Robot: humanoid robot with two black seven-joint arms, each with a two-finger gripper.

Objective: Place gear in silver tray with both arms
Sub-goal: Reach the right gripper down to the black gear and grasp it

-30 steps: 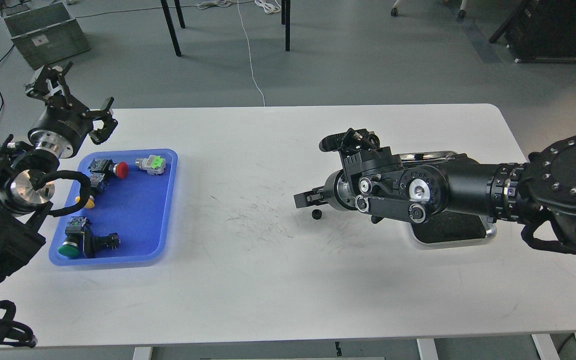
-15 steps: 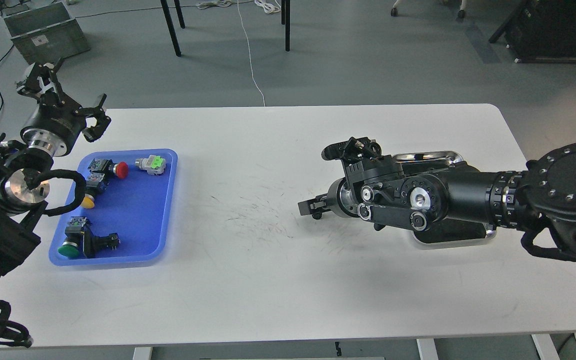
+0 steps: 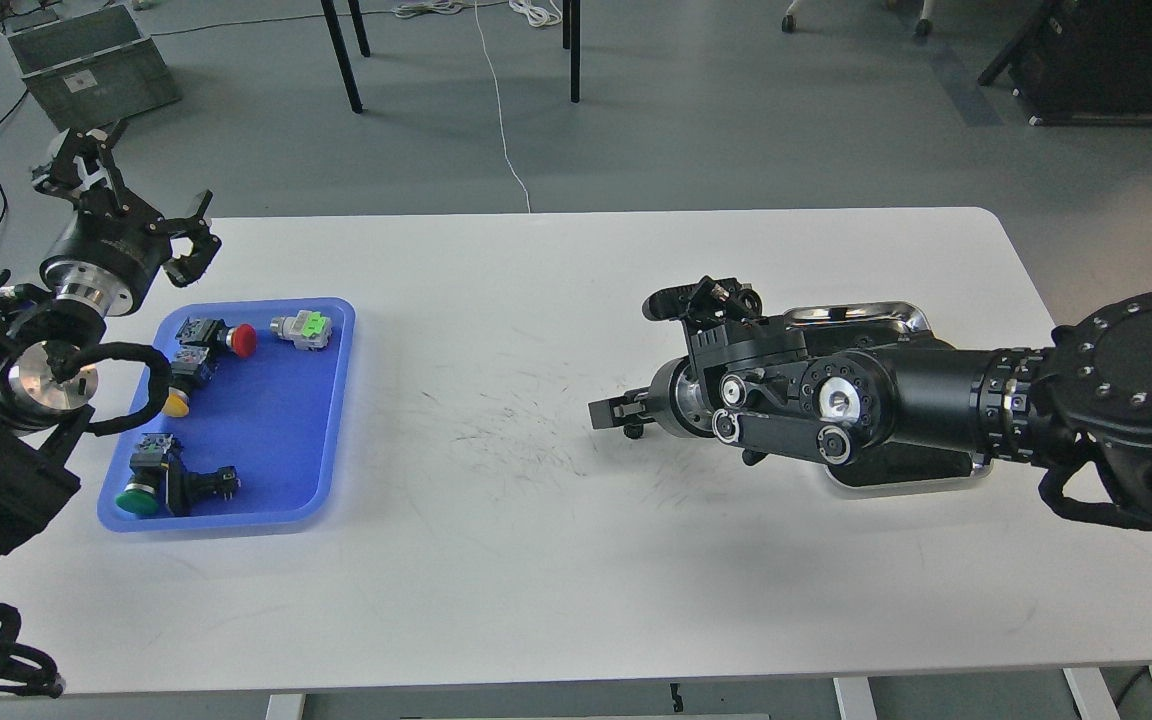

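Head view: right gripper (image 3: pixel 608 412) low over the white table (image 3: pixel 496 560), pointing toward the blue tray (image 3: pixel 331 420) side, forearm lying across the silver tray (image 3: pixel 871 312) behind it. Fingers dark and seen nearly side-on; cannot tell whether they are parted or closed. The gear (image 3: pixel 632 431) shows only as a small black bit just under and behind the fingertips, touching or nearly touching them; whether it is gripped or resting on the table cannot be told. It lies on the scuffed patch, well short of the silver tray, whose rim and dark floor peek out above and below the forearm. Left gripper (image 3: pixel 126 195) raised past the far corner of the blue tray, its 2 fingers spread wide, nothing between them. Below it in the blue tray: red push-button (image 3: pixel 236 338), grey connector (image 3: pixel 302 328), yellow push-button (image 3: pixel 176 402), green push-button (image 3: pixel 139 498).
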